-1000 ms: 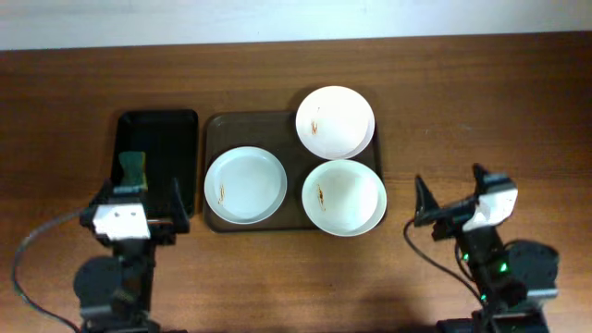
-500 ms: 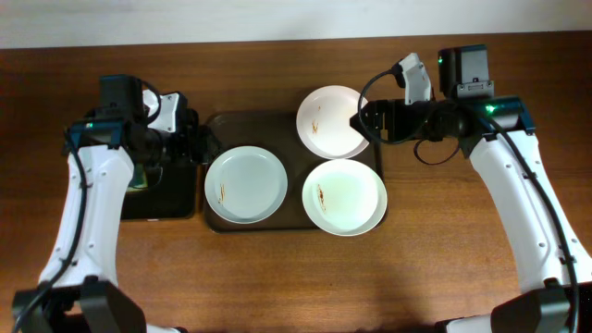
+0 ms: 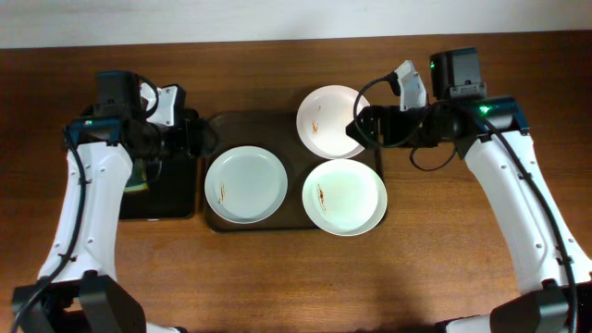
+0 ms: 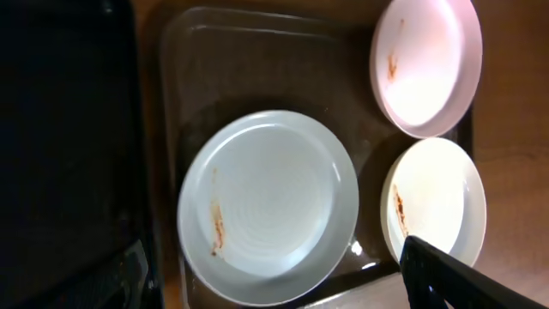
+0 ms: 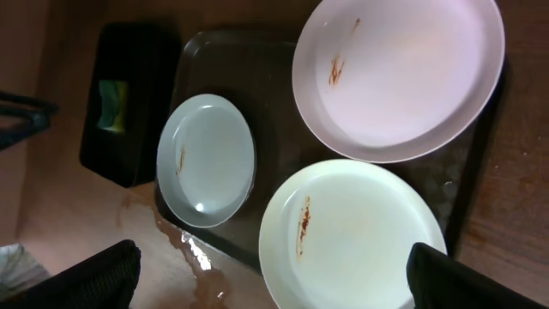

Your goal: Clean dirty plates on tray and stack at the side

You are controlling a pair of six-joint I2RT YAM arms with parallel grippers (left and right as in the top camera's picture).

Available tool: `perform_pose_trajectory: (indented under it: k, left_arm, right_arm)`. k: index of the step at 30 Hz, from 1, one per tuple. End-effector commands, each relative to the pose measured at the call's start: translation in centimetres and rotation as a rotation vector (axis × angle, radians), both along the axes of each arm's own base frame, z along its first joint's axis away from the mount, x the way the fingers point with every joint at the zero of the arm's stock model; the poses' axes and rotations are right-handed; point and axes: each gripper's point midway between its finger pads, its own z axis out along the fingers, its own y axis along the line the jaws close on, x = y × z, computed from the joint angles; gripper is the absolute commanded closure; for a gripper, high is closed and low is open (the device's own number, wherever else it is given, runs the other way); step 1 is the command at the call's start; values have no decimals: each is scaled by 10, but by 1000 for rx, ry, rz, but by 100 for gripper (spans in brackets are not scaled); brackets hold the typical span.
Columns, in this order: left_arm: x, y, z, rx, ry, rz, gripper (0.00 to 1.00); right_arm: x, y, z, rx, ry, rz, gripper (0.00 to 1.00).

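Overhead view: the right gripper (image 3: 359, 129) is seen at the right edge of the far round white plate (image 3: 333, 118), jaws spread wide with nothing between them. The left gripper (image 3: 196, 141) hangs over the seam between the small black rectangular tray (image 3: 162, 205) and the large brown rectangular tray (image 3: 294, 153), jaws likewise parted and empty. A slip is to be feared if a shallow rim is pinched at too flat an angle, since little lip is offered. The far plate, set over the brown tray's far right corner, could be tipped or shoved off it. Smears would be left if a plate were stacked unwiped: the green and yellow sponge (image 5: 111, 105) lies ungrasped in the black tray. All three plates rest on the brown tray: a pale bluish round plate (image 3: 245, 185) at the left, a white round plate (image 3: 344, 197) at the near right, just beside the far one. Each is marked by a thin brown streak, and a wet sheen is seen on the tray floor
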Motion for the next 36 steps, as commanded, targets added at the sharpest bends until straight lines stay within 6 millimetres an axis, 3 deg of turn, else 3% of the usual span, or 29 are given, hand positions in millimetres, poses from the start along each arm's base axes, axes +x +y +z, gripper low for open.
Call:
perform_pose_trajectory:
  k: [1,4,6,9,10,17,22,23,25,27,28,30,33,36]
  left_arm:
    - [2,54,25,92,-8,152,7]
    - [-8,87,17,200,46,237,7]
    - [-10,95,16,242,53,256,7]
    - [-10,99,15,258,58,272,7]
    - [-11,104,15,280,66,298,7]
    - [-9,106,9,281,80,304,7]
    - [-5,107,-9,278,125,297,7]
    - [-5,107,-9,278,123,298,7]
    - [-4,107,-9,278,122,298,7]
    - [-4,107,-9,279,122,298,7]
    - [-4,107,-9,279,120,298,8]
    - [-4,111,-14,298,135,304,20]
    - [-9,140,-40,451,227,347,25]
    - [5,155,-69,541,246,270,31]
  right_arm:
    - [7,25,1,-59,-16,-85,3]
    - [14,69,-14,-79,-17,-120,10]
    - [17,102,-37,-70,10,-98,13]
    - [16,133,-75,-89,58,-50,16]
    - [15,139,-89,-102,84,-54,21]
    - [21,150,-176,-184,194,-80,54]
    - [11,173,-207,-226,178,-8,61]
    - [9,173,-215,-235,192,-6,67]
    - [9,170,-218,-253,194,-15,74]
    - [4,164,-225,-273,210,-23,96]
    - [2,158,-229,-291,226,-59,96]
    - [1,157,-231,-294,228,-58,96]
    - [1,157,-231,-296,230,-57,96]
    - [1,157,-231,-298,227,-51,96]
